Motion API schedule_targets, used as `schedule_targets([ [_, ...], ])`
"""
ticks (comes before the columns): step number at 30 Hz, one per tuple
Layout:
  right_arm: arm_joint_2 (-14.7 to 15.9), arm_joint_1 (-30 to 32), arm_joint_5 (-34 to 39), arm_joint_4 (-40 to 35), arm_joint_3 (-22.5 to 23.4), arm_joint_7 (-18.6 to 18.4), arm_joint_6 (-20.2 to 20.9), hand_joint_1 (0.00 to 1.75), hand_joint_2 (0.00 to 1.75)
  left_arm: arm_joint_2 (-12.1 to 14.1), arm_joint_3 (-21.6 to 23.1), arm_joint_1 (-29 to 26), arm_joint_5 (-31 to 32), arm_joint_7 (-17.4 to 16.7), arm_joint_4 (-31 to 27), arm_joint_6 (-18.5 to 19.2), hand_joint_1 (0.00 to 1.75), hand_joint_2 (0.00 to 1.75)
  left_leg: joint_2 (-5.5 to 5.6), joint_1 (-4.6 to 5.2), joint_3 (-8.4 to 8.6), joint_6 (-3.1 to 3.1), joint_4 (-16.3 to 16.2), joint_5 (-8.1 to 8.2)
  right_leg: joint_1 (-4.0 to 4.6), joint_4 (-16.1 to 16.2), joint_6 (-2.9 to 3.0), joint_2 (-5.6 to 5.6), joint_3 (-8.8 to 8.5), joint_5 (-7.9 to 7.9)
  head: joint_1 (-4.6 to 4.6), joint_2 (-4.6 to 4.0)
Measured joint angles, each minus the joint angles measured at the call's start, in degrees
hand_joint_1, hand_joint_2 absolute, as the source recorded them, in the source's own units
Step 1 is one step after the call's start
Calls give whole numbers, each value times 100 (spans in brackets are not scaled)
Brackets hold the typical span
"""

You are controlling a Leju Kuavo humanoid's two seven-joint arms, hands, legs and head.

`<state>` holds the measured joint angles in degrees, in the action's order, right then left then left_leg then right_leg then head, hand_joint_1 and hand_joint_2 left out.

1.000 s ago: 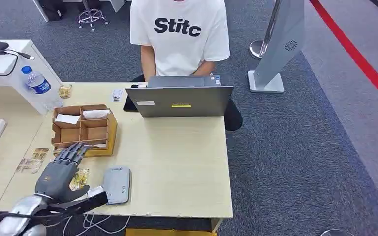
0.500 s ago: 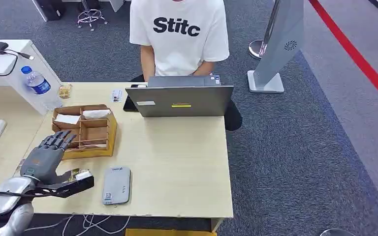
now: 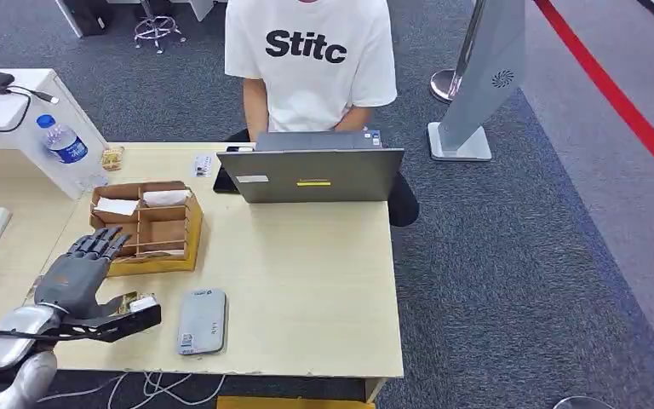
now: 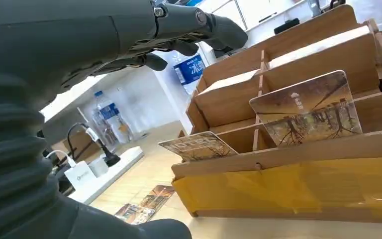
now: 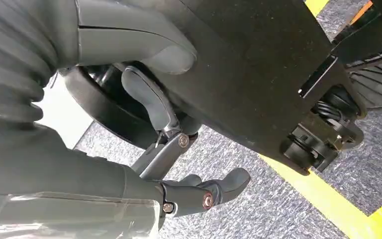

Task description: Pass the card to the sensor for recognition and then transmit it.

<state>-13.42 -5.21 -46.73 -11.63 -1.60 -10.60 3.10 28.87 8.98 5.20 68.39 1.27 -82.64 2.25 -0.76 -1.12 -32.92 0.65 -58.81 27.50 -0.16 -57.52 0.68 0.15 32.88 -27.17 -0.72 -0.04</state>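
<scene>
Left hand (image 3: 77,273) moved sideways, seemingly empty, beside wooden organizer (image 3: 146,226) edge.

The left robot hand (image 3: 77,274) has drawn back from the sensor (image 3: 202,320) toward the wooden organizer's (image 3: 146,226) near-left corner

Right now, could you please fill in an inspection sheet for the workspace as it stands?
Surface: pale wooden table, bare in the middle.
Job's things: wooden card organizer with cards upright in its front slots; grey sensor flat near the front edge; loose cards on the table beside the organizer.
Clutter: laptop, water bottle.
Hands: left hand empty, fingers apart, hovering by the organizer; right hand holds nothing, hanging above the floor.
Cables: black cable on the side desk; wires below the table's front edge.
Surroundings: person in a white T-shirt behind the laptop; grey carpet, red floor line.
</scene>
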Motion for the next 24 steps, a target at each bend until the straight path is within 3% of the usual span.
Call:
schedule_targets([
  [12, 0, 2, 0, 0, 0, 0, 7, 0, 175, 0, 4, 7, 4, 0, 29, -46, 0, 175, 0, 0, 2, 0, 0, 0, 0, 0, 0, 1, 2, 0, 0, 0],
  [14, 0, 1, 0, -2, -4, 39, 46, 0, 175, -167, 9, 163, 257, 61, 134, -660, 0, 175, 9, 2, 0, -2, -5, -2, -1, 3, -1, -7, 22, 0, -7, 0],
  [16, 0, -19, -2, -2, -22, 50, 92, 0, 175, -617, 52, 734, 634, 18, 831, -1692, 0, 175, 72, 4, -13, -17, -4, -12, -2, 2, -9, -74, -14, -6, 4, 0],
  [20, 0, -11, 0, -2, -31, 59, 109, 0, 175, -1006, 157, 1140, 702, -13, 1510, -2015, 0, 175, 30, 8, -2, -17, -4, -12, -5, 2, -1, -33, -12, 9, 26, 0],
  [24, 0, -9, 0, 0, -31, 61, 109, 0, 175, -1152, 195, 1230, 599, 0, 1731, -2041, 0, 175, 16, 9, -2, -17, -6, -11, -6, 2, -4, -18, -4, 11, 24, 0],
])
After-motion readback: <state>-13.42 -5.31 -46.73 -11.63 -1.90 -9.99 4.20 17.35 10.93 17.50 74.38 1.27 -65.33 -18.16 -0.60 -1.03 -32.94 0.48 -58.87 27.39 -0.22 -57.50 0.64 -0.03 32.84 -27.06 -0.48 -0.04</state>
